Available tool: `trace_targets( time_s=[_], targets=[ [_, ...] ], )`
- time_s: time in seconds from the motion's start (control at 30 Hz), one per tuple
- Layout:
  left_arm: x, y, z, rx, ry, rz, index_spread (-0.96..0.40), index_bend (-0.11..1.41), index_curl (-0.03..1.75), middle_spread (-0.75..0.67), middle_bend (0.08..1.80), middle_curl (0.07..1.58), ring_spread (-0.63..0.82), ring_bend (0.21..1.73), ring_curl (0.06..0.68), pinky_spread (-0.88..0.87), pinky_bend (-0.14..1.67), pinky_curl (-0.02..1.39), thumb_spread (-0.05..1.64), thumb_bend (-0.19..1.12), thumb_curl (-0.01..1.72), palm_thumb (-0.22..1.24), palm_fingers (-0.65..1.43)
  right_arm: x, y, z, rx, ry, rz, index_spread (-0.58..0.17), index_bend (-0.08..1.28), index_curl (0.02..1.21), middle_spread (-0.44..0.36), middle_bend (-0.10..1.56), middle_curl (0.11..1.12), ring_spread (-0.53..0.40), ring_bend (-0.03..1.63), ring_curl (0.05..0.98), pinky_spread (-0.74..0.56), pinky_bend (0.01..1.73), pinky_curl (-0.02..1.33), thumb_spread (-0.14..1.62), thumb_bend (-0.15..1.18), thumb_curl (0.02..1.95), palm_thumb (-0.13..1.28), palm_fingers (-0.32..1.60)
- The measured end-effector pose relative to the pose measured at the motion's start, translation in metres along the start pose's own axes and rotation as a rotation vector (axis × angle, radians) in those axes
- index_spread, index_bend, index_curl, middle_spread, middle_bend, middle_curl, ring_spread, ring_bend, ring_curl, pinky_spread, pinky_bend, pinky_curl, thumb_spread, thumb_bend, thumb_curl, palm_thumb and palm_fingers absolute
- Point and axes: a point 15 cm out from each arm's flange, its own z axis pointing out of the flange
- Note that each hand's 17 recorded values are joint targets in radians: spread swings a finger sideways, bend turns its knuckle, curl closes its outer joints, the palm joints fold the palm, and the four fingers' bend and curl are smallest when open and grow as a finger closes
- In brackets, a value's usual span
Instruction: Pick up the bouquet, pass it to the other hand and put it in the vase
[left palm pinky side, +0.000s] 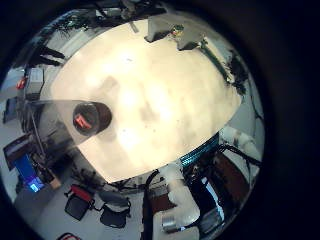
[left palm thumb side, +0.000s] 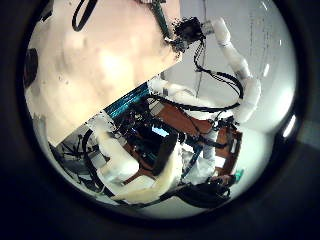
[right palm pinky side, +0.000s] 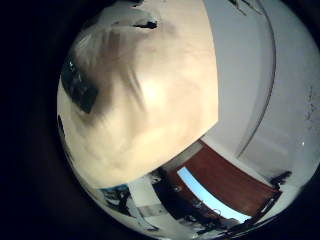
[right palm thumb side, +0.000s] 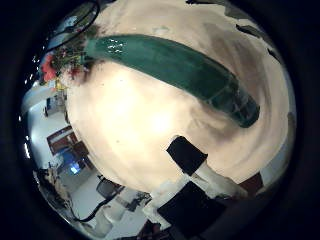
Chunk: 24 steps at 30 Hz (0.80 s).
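Bouquet (right palm thumb side: 150, 58) wrapped in a long, glossy teal cone lies flat on the pale, smooth table (right palm thumb side: 140, 120), close under the right palm; red and pale flowers (right palm thumb side: 62, 62) spill from its wide end near the table's edge. Dark, round vase (left palm pinky side: 90, 118) stands upright near another edge, its mouth showing red inside. The right hand's fingers are visible, but their state cannot be told.
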Motion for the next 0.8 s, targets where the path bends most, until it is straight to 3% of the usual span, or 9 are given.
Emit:
trace_targets(
  time_s=[0.53,0.8],
  targets=[
    [-0.002,0.001,0.003,-0.006,0.003,-0.008,0.01,0.18,0.34,0.39,0.18,0.30,0.57,0.50,0.207,0.57,0.23,0.31,1.20,-0.02,0.26,0.13,0.05,-0.001,0.000,0.028,-0.066,0.007,0.018,-0.133,0.18,0.39,0.073,0.42,0.40,-0.019,0.82,0.297,0.21,0.69,0.16,1.04,-0.02,0.40,0.56,0.28],
    [-0.001,0.001,0.002,-0.004,0.004,-0.004,0.01,0.18,0.34,0.38,0.18,0.30,0.57,0.49,0.208,0.57,0.23,0.31,1.21,-0.02,0.26,0.13,0.05,-0.003,-0.003,0.034,-0.068,0.007,0.012,-0.190,0.21,0.40,0.001,0.46,0.42,-0.098,0.88,0.306,0.14,0.68,0.13,1.04,-0.02,0.41,0.59,0.46]
  ],
)
